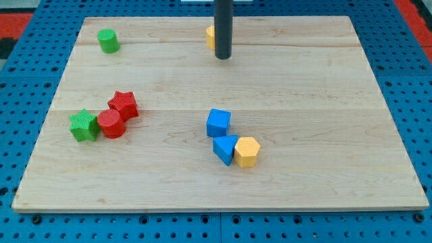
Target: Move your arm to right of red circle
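Note:
The red circle (111, 124) lies at the view's left on the wooden board (310, 101). It touches a green star (84, 125) on its left and a red star (124, 104) at its upper right. My tip (223, 57) is near the view's top centre, far up and to the right of the red circle. The dark rod partly hides a yellow block (210, 37) just left of it.
A green cylinder (107, 41) stands at the top left. A blue cube (218, 123), a blue triangle (225, 148) and a yellow hexagon (247, 151) cluster at the centre bottom. The board sits on a blue pegboard (412, 81).

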Controlling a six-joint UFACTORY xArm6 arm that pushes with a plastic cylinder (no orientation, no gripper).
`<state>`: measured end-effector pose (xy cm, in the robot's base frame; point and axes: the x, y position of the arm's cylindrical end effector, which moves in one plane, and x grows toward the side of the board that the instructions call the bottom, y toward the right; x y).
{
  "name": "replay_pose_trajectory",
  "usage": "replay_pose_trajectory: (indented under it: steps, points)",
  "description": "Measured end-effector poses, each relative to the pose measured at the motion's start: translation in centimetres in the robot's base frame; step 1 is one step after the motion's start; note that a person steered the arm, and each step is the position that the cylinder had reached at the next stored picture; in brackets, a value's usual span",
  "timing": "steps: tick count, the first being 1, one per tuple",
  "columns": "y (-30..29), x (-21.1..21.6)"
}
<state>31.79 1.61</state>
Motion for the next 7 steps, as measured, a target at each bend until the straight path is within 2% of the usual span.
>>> replay_pose_trajectory:
  steps: [2, 3, 4, 7]
  points:
    - [0.0, 0.2]
    - [-0.7, 2.1]
    - [-3.9, 3.8]
    - [-4.0, 3.8]
